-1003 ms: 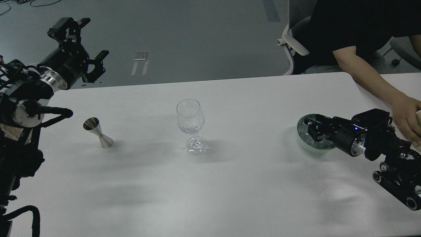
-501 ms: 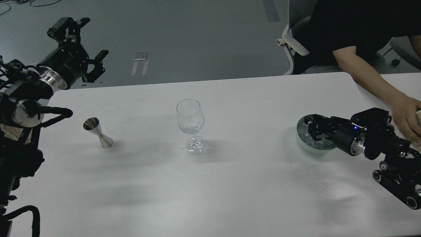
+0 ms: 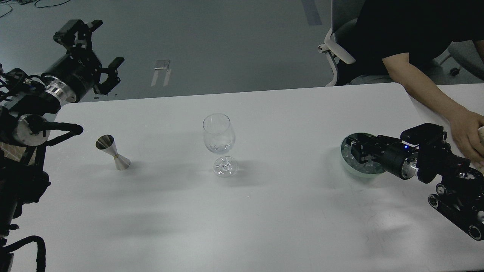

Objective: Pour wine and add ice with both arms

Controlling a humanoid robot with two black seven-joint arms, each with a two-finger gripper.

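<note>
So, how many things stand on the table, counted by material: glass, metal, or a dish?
Glass: 1, the wine glass
Metal: 1, the jigger
Dish: 1, the bowl holding ice
Total: 3

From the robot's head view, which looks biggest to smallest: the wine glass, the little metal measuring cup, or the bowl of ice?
1. Wine glass, the tallest.
2. Ice bowl, wide but low, partly hidden by the right pincer, so its place against the glass is unsure.
3. Measuring cup, clearly smallest.
</note>
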